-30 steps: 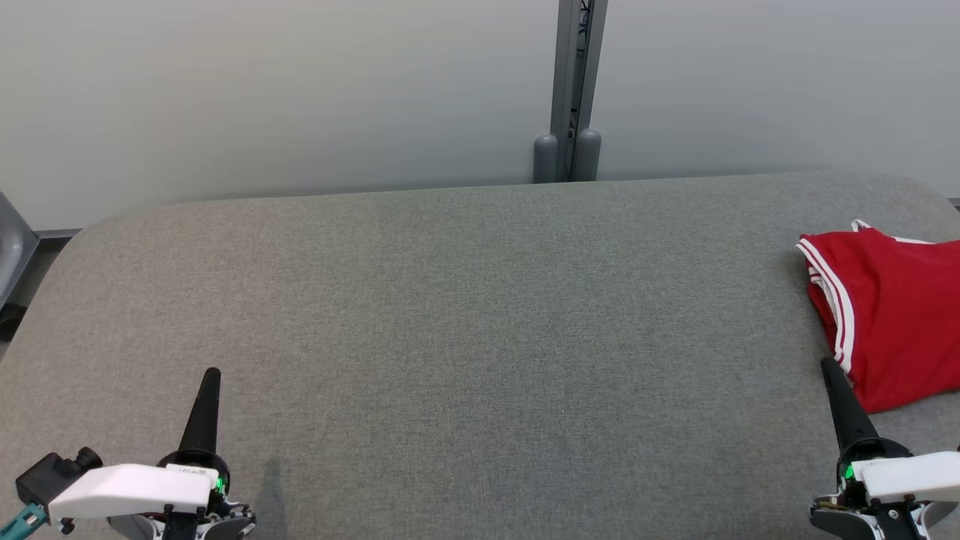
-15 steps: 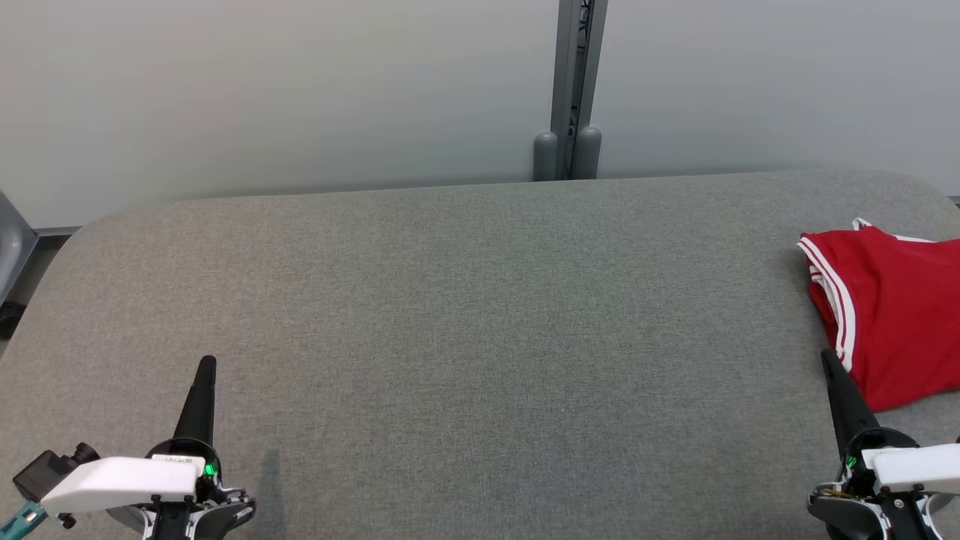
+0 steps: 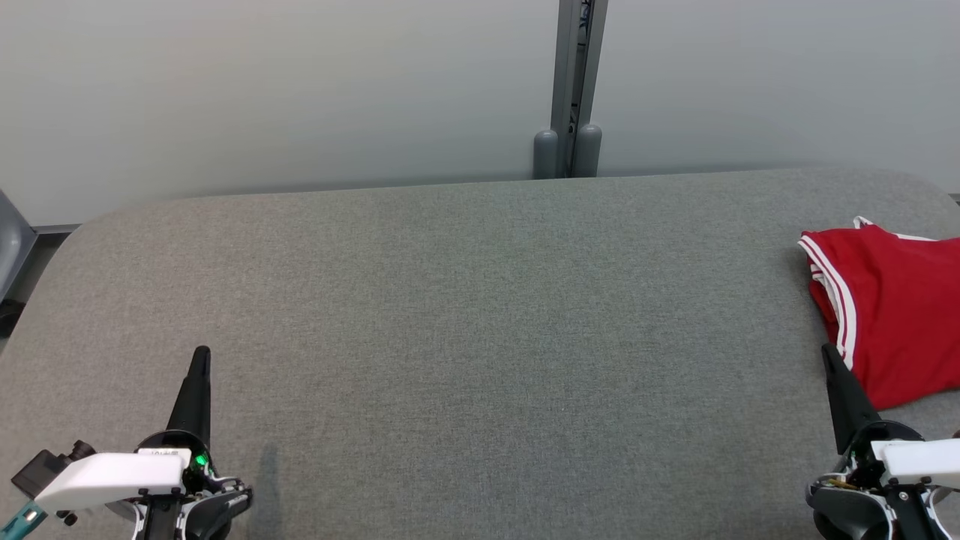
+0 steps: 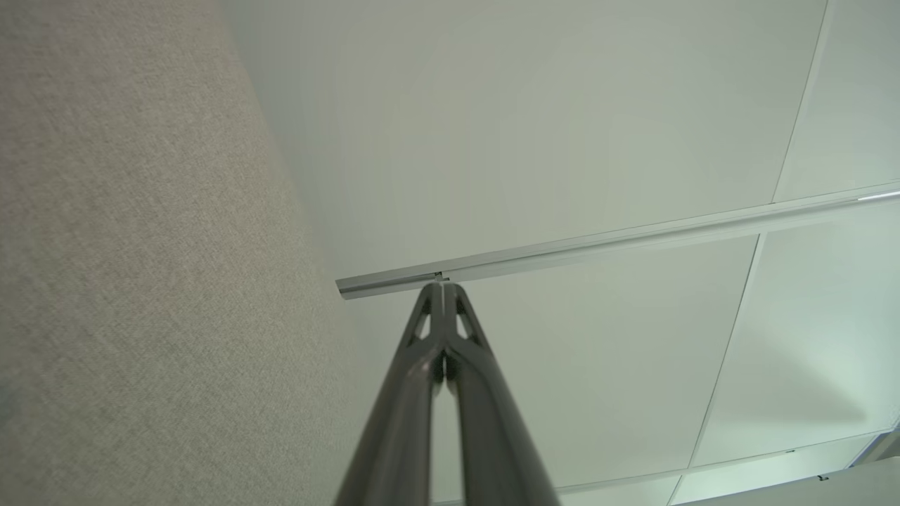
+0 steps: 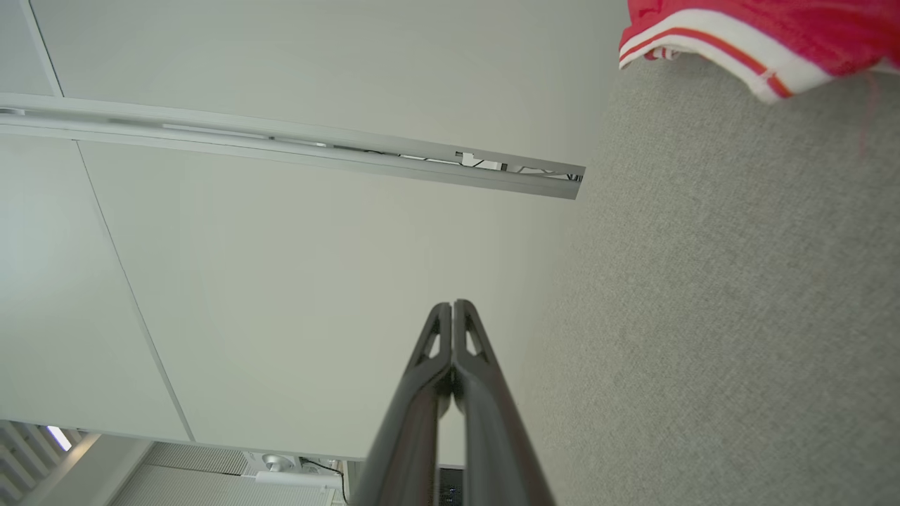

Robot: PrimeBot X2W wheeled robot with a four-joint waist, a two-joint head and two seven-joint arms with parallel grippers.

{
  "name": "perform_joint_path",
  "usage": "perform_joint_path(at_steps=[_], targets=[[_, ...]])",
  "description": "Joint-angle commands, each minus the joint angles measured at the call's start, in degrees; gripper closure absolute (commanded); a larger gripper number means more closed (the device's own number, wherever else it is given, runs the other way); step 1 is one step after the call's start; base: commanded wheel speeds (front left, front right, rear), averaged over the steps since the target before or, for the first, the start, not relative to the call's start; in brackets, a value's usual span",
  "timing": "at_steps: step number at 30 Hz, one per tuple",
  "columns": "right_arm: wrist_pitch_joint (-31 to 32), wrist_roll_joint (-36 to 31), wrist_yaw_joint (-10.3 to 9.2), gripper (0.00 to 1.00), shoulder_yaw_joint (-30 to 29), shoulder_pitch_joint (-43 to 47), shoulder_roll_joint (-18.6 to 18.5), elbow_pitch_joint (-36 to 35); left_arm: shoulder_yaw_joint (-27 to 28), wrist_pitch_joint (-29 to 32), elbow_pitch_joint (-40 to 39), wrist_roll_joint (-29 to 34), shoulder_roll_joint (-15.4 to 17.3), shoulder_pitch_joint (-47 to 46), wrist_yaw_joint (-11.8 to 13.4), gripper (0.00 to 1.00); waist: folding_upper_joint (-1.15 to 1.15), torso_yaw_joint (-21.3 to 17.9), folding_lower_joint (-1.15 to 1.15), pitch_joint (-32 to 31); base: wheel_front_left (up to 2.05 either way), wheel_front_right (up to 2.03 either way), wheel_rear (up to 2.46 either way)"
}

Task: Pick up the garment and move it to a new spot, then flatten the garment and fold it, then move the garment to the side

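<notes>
The garment (image 3: pixel 892 311) is red with white stripes along its edge and lies folded at the far right of the grey padded table (image 3: pixel 480 322), partly cut off by the head view's right border. Its striped edge (image 5: pixel 731 42) also shows at the top right of the right wrist view. My right gripper (image 3: pixel 827 351) is shut and empty, its tip just off the garment's near left corner. At the lower left my left gripper (image 3: pixel 201 352) is shut too, with nothing held, over bare table. Both wrist views show the fingers (image 4: pixel 443 295) pressed together, the right gripper (image 5: pixel 452 306) likewise.
A pale wall runs behind the table with a grey vertical post (image 3: pixel 574 90) at its middle. The table's far edge is rounded at both corners. A grey object (image 3: pixel 11 247) stands off the table's left end.
Both grippers have slid a little up the head view, away from me. The garment keeps its shape and place on the table.
</notes>
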Motion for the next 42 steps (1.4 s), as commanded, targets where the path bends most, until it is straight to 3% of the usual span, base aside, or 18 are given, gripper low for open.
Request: perform_joint_path(at_steps=[1,14,42], targets=[[0.5,1.1,0.04,1.0,-0.3,-0.7,-0.3,0.1,0.5,0.3,0.0,-0.7,0.0,-1.3,-0.4,1.0,0.0,0.0,0.0,0.0,0.0,0.0,0.0],[1.1,5.9,0.04,1.0,-0.5,-1.8,-0.3,1.3,1.7,1.4,0.8,-5.0,-0.8,-2.2,-1.4,1.0,0.0,0.0,0.0,0.2,0.0,0.0,0.0],[1.4,5.4,0.04,1.0,-0.8,-1.7,0.0,1.3,2.0,1.6,0.8,-4.5,-1.0,-2.1,-1.4,1.0,0.0,0.0,0.0,0.2,0.0,0.0,0.0]])
